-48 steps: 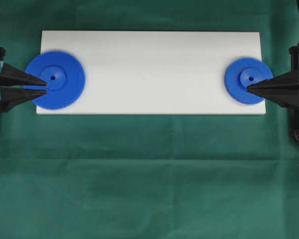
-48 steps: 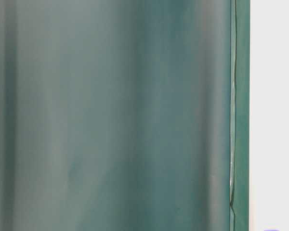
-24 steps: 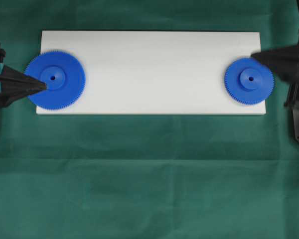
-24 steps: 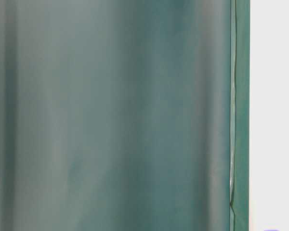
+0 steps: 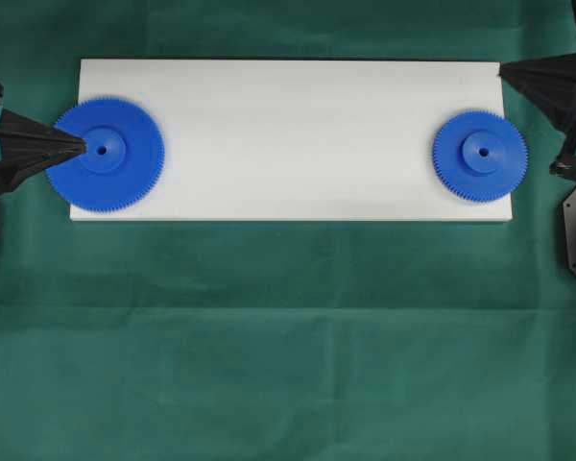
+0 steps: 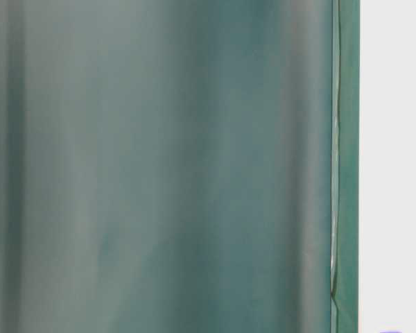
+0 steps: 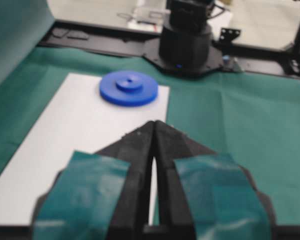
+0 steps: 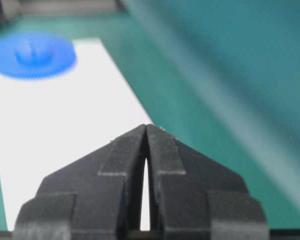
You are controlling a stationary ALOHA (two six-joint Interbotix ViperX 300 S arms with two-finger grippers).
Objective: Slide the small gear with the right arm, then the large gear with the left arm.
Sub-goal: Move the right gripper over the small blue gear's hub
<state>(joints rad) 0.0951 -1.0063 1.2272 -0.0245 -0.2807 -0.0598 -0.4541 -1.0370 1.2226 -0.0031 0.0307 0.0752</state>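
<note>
Your right end effector (image 5: 504, 69), fingers pressed together and empty, sits at the board's far right corner; the small gear (image 5: 480, 156) lies just nearer and left of it. The clenched left end effector (image 5: 81, 146) hovers high above the large gear (image 5: 107, 154).

Blurred green cloth (image 6: 159, 166), a seam (image 6: 334, 173), a pale strip (image 6: 395, 139) alongside.
</note>
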